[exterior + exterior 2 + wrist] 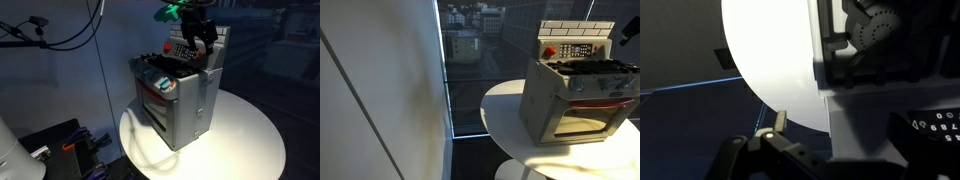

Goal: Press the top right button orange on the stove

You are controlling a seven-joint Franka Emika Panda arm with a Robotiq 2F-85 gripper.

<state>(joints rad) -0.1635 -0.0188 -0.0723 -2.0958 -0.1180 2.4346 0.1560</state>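
The grey toy stove stands on a round white table and shows in both exterior views. Its white back panel carries a control strip with a red-orange round button at one end. My gripper hangs beside the back panel, near the panel's far end in an exterior view. In the wrist view one fingertip shows over the table beside the stove's side; the fingers look open and hold nothing. A black burner and panel buttons are visible.
A large window with a city view is behind the table. Cables hang beside the table, and dark equipment sits on the floor. The table edge drops off to dark floor.
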